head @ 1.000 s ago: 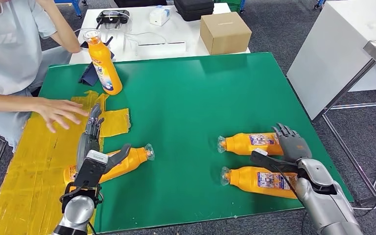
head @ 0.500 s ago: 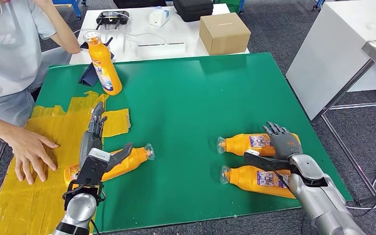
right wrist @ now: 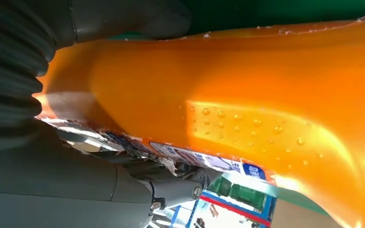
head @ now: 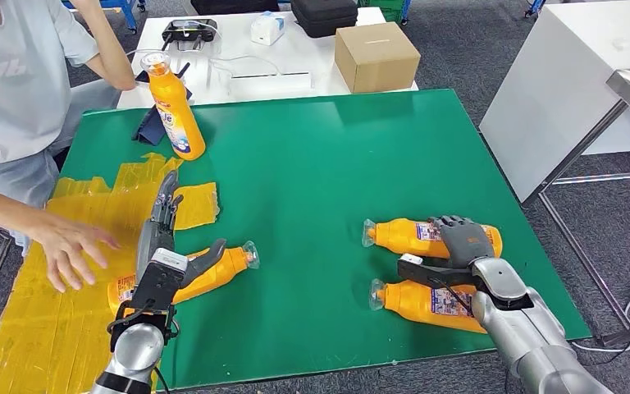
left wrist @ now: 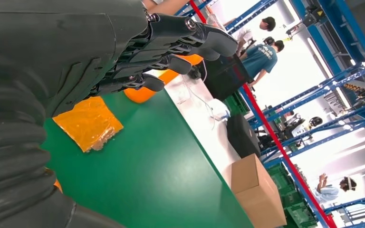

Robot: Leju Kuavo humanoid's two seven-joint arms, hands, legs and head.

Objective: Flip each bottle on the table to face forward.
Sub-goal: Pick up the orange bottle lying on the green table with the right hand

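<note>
- Reaching over the far right bottle (head: 426,236), the right hand (head: 458,240) has its fingers draped across the labelled body, while its thumb lies in the gap toward the near right bottle (head: 426,300). You can see in the right wrist view that the orange body (right wrist: 247,104) is pressed close against the palm, so I judge this a grasp forming or just made; whether it is firm, I cannot tell.
- Look at the left hand (head: 164,246): it is released, fingers stretched out toward the far side, holding nothing. It hovers over or rests against the left lying bottle (head: 213,269), thumb spread along its neck.
- That left bottle lies on its side at the near left, half on the yellow tape patch (head: 66,279), cap pointing right.
- Both right-side bottles lie flat too, caps pointing left, one just beyond the other, near the right edge of the green table (head: 320,164).
- One standing bottle (head: 174,107) is upright at the far left corner, its label showing.
- You have a person's hand (head: 70,242) over the tape, just left of the robot's left hand; keep clear of it.
- Progress, as I judge it: three bottles lie flat with none clearly turned yet; most of the task remains.
</note>
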